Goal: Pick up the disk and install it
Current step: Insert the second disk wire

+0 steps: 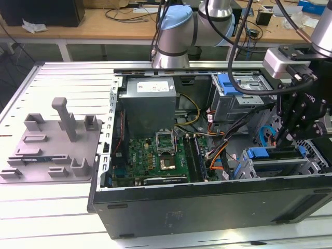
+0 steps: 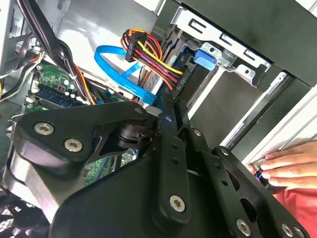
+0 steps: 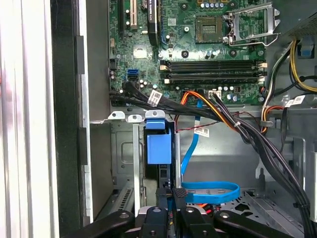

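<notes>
Blue plastic rails marked the disk (image 1: 277, 153) in the exterior view, where it stood on edge in the metal drive cage (image 1: 270, 168) at the corner of the open computer case (image 1: 207, 207), directly beneath the gripper (image 1: 286, 137). We saw the gripper's fingers drawn together to a narrow tip, with nothing visibly clamped between them. The tip was right at the disk's upper edge, though we could not tell whether it touched that edge or hovered just above it.

In the first wrist view the closed gripper (image 3: 173, 196) pointed down along a blue plastic piece (image 3: 158, 146) set in the cage. We took this for one of the disk's rails seen end-on, but could not be sure. A blue flat cable (image 3: 208, 191) looped just beside the fingertips. In the second wrist view the gripper (image 2: 170, 106) reached toward a bundle of coloured power wires (image 2: 153, 59) close ahead of it. A person's hand (image 2: 290, 166) showed beyond the case edge well off to the side of it.

We judged the task to be far along: the pick-up looked done and the disk sat in its bay, not on the worktop (image 1: 52, 218). Whether it was pushed fully home and latched, the pictures did not show. We also saw no cable plainly joined to it.
</notes>
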Tool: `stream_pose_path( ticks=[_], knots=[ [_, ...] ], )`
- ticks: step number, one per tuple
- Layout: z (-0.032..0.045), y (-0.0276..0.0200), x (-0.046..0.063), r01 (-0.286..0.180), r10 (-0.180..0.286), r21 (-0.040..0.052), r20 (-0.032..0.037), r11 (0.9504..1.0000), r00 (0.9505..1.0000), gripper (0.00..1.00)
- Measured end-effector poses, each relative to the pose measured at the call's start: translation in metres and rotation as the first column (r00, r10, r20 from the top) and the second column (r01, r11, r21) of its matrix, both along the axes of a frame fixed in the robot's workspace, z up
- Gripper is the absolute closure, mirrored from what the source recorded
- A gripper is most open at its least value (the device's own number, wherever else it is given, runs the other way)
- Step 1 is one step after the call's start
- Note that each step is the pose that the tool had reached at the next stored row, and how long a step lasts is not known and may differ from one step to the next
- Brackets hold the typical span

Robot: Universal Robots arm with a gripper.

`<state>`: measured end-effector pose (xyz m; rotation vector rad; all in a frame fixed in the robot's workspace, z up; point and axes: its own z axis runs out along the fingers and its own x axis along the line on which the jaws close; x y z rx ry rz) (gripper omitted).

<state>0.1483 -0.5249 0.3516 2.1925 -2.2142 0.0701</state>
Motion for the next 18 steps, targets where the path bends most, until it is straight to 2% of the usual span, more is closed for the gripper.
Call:
stream_pose_path(
  ticks=[16,17,18],
  knots=[
    [-0.0056,0.0006,0.0,-0.002,0.002,-0.0002,0.0,1.0,1.0,0.84],
    [-0.0067,0.0003,0.0,-0.002,0.002,0.0001,0.0,1.0,1.0,0.84],
    [-0.0068,-0.002,0.0,-0.002,0.002,-0.0001,0.0,1.0,1.0,0.84]
  ],
)
